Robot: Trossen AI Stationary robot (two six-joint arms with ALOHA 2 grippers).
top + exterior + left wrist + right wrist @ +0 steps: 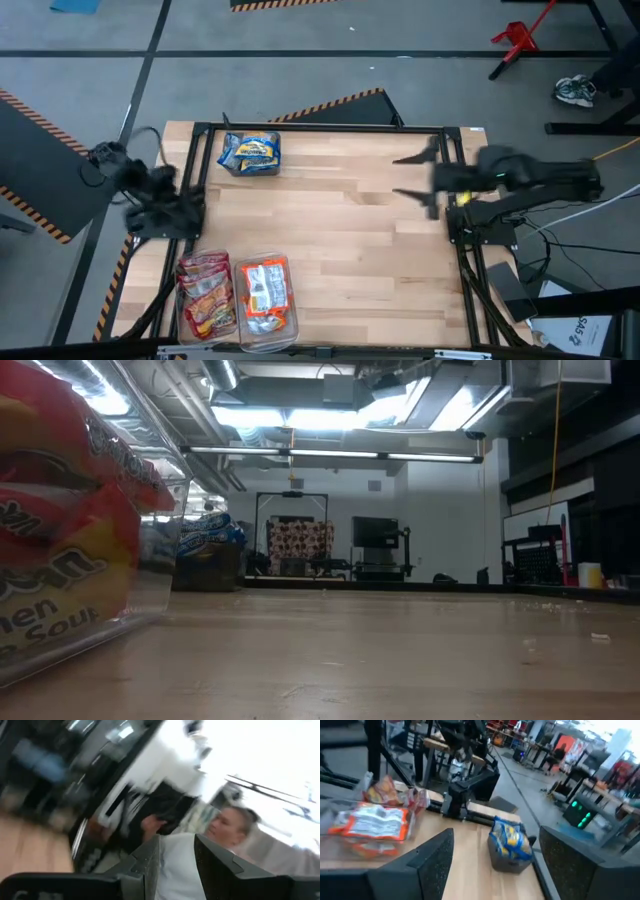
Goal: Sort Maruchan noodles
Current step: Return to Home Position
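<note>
Empty-handed near opposite sides of the table (350, 240) — right gripper (400, 176) spread wide, left gripper (177, 837) parted (narrowly).

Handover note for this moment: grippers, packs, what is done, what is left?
Left gripper: open, empty, at the left edge of the table.
Right gripper: open, empty, over the table's right side.
Blue packs in the far bin; red packs in the near left bin, orange packs in the near right bin.
No loose packs on the table.
Sorting looks done; left: parking both arms.
</note>
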